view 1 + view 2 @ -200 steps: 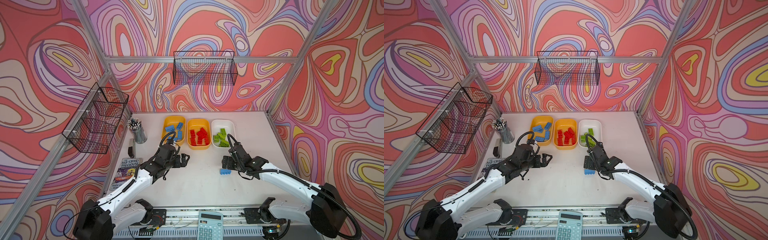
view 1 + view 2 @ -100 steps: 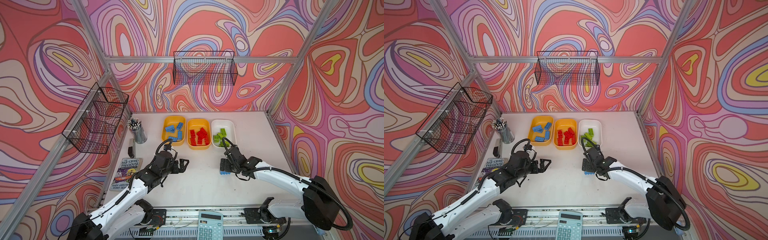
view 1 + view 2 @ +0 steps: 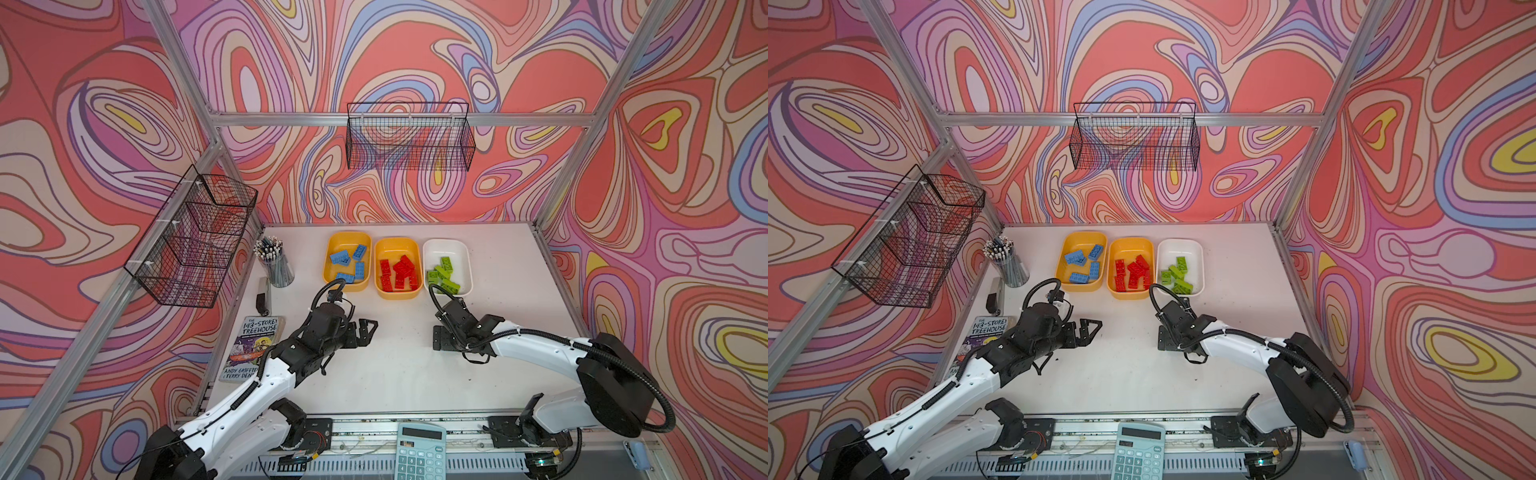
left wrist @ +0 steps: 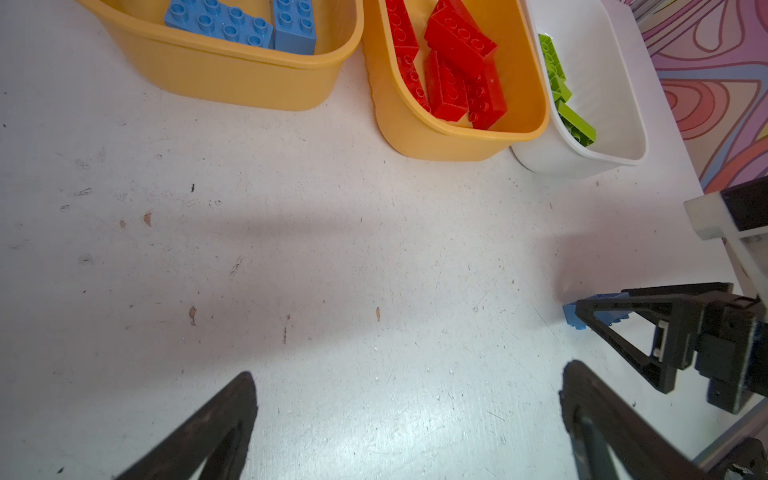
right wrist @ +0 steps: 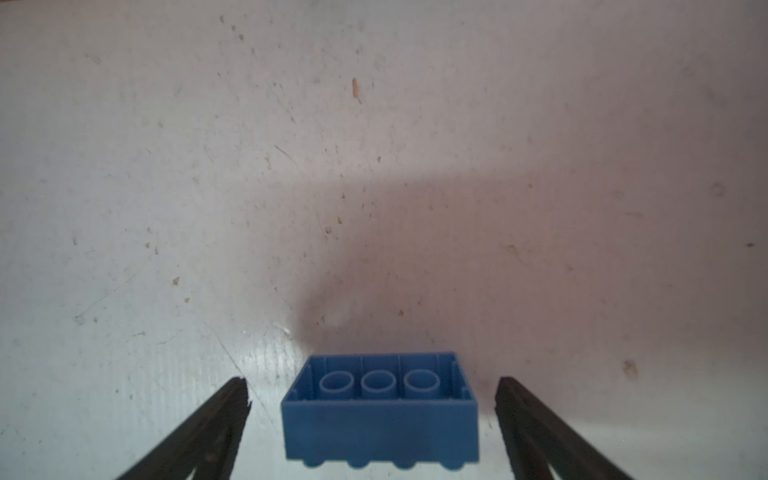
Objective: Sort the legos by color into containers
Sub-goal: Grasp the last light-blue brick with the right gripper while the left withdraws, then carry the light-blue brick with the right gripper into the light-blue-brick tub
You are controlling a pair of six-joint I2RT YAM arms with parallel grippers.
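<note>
The upturned light-blue plastic brick (image 5: 380, 428) lies on the white worktop (image 5: 374, 166), well apart from the yellow-orange plastic tray (image 3: 334, 243) of blue bricks (image 3: 340, 258), between the parted, empty fingers of the right pincer (image 5: 372, 382), long axis spanning finger to finger (top views hide it underneath), while the left pincer (image 4: 407, 374), also spread, hangs nearer that tray.

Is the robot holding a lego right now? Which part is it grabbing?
Nothing is held. The right gripper is open around an upside-down blue brick on the table, not touching it. The left gripper is open and empty.
</note>
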